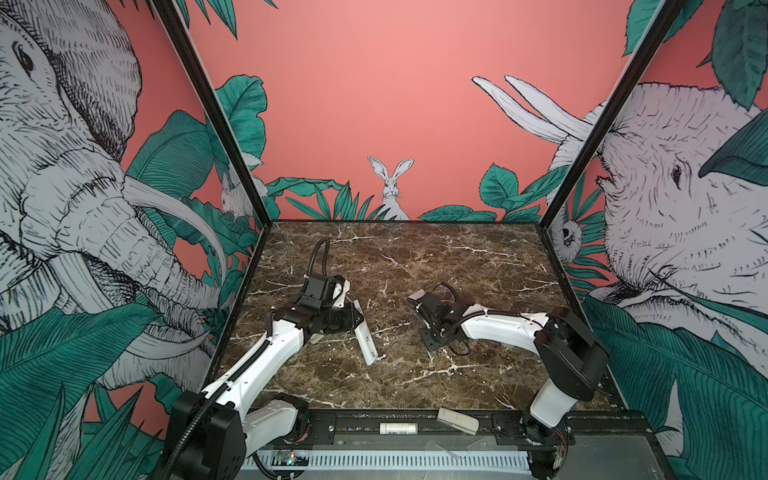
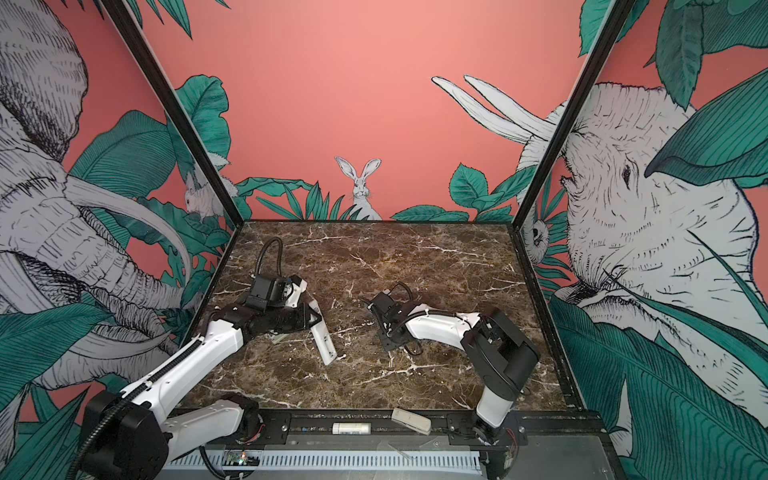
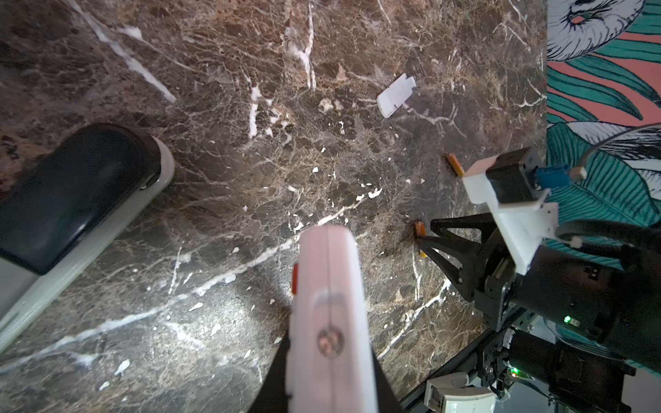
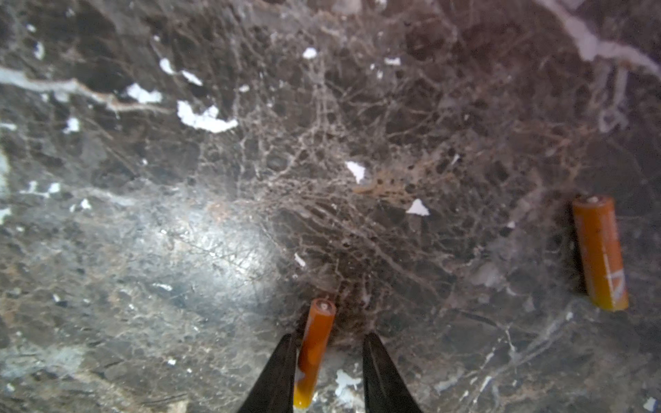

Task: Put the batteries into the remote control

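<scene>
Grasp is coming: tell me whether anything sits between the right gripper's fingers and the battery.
Nothing visible does. The battery lies between the right gripper's open fingers, against one, a bare gap before the other. The second battery lies apart.

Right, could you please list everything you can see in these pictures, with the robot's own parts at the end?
remote control: one, white, held in the left gripper.
batteries: two, orange, lying on the table; one between the fingers of the right gripper, the other apart from it.
small flat cover: one, white, on the table.
stapler-like thing: one, grey and black, on the table.
cylinder: one, white, on the front rail.
block: one, grey, beside the cylinder.
table: one, brown marble.
left gripper: one, black, shut on the remote control.
right gripper: one, black, open astride a battery.
</scene>
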Motion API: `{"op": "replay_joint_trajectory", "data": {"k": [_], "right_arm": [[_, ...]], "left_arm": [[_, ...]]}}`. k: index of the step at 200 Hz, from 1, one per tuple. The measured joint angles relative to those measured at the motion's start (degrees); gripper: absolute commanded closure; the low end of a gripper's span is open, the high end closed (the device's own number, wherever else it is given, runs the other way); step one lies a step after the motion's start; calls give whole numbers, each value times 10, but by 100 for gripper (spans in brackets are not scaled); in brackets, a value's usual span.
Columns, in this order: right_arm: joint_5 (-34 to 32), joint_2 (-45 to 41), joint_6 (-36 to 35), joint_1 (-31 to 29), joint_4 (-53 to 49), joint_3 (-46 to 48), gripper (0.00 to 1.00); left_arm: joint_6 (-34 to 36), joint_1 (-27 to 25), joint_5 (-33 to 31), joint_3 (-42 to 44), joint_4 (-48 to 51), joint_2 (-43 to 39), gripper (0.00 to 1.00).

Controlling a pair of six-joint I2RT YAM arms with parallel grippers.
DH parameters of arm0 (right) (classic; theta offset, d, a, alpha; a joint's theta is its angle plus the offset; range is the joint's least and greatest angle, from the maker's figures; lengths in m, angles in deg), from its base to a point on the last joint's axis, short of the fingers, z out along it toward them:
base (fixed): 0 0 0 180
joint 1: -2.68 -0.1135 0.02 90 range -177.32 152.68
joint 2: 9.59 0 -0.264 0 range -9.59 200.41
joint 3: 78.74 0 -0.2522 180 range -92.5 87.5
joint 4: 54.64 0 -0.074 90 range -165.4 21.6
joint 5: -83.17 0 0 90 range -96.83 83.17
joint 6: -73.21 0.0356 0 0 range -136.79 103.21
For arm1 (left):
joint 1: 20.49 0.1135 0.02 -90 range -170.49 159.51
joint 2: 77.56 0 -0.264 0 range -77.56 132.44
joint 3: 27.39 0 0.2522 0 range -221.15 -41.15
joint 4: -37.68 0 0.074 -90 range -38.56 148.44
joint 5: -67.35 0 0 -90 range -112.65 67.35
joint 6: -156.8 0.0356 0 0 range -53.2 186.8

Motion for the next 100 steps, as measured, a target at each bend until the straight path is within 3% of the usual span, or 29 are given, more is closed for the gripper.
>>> {"op": "replay_joint_trajectory", "data": {"k": [20,50,100], "right_arm": [[1,0,-9,3,-3,0,68],[12,15,-38,4,-5,-10,81],[63,39,-143,-12,-2,-46,86]], "left_arm": [[0,0,2,0,-1,3,100],[0,0,3,0,-3,4,100],[0,0,3,4,-3,-2,100]]}}
